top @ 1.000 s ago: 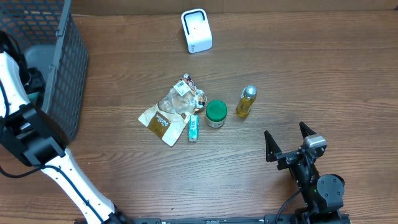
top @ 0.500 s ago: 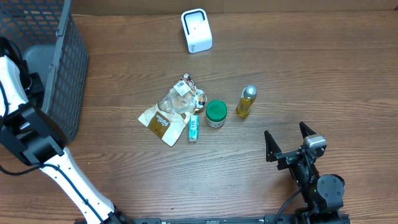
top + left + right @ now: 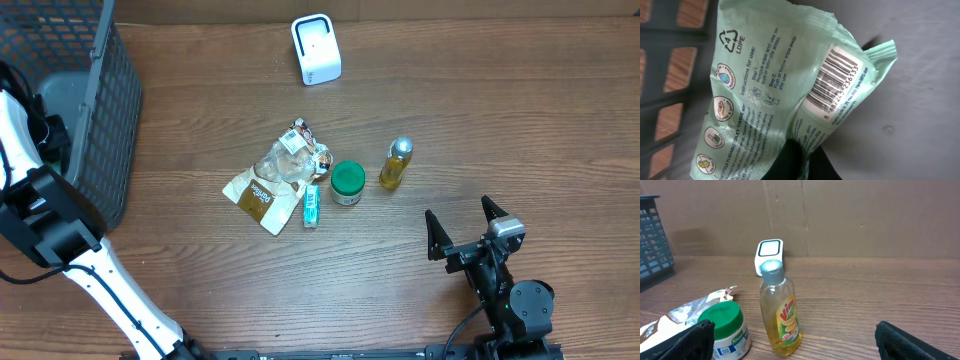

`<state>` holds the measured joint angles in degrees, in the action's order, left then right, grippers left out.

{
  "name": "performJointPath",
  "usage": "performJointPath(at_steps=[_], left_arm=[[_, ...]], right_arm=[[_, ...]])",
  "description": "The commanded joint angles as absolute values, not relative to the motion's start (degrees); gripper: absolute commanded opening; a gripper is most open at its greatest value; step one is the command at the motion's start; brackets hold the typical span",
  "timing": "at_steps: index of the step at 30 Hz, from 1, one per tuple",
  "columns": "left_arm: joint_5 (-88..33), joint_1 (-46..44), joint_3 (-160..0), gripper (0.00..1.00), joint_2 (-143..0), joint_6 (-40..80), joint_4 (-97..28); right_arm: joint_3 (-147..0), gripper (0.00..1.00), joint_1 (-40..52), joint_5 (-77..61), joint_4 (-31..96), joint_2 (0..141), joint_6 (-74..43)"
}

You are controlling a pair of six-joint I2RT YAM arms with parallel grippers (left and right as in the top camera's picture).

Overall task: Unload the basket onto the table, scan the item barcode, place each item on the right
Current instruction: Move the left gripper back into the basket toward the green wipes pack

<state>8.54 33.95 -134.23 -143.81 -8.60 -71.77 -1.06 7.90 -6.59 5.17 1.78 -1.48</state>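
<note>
A pale green packet of wipes (image 3: pixel 765 85) fills the left wrist view, its printed side facing the camera and its barcode (image 3: pixel 832 80) at the upper right. My left gripper (image 3: pixel 800 162) is shut on the packet's lower edge, over the grey floor of the basket (image 3: pixel 920 75). From overhead, the left arm (image 3: pixel 35 150) reaches into the dark mesh basket (image 3: pixel 105 100) at the far left, and the packet is hidden there. The white scanner (image 3: pixel 316 48) stands at the back of the table. My right gripper (image 3: pixel 465 228) rests open near the front right, holding nothing.
In the middle of the table lie a crumpled clear bag (image 3: pixel 275 178), a small teal tube (image 3: pixel 311 205), a green-lidded jar (image 3: pixel 347 183) and a yellow dish-soap bottle (image 3: pixel 396 164). In the right wrist view the bottle (image 3: pixel 781 315) and jar (image 3: pixel 730 330) stand just ahead of the fingers (image 3: pixel 900 340).
The left arm has shifted slightly inside the basket. The right arm and the items on the table have not moved.
</note>
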Motion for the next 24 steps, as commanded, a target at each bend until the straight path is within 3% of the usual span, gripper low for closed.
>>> performJointPath(at_steps=[1, 9, 20, 22, 24], left_arm=[[-1.89, 33.76, -136.97, 0.04, -144.38, -6.94, -73.32], [-4.32, 33.76, -148.03, 0.04, -140.09, 2.04, -78.13], [-3.88, 33.74, -146.89, 0.05, -136.64, 3.46, -78.26], [-3.88, 33.71, -145.1, 0.13, -137.16, 3.46, -78.15], [-3.9, 33.69, -142.87, 0.4, -137.56, 3.46, -77.67]], right_arm=[[-0.8, 1.0, 7.9, -6.11, 4.84, 1.58, -1.63], [-0.8, 1.0, 7.9, -6.11, 4.84, 1.58, -1.65], [-0.8, 1.0, 7.9, -6.09, 4.84, 1.58, -1.65], [-0.8, 1.0, 7.9, -6.09, 4.84, 1.58, -1.63], [-0.8, 1.0, 7.9, -6.11, 4.84, 1.58, -1.65]])
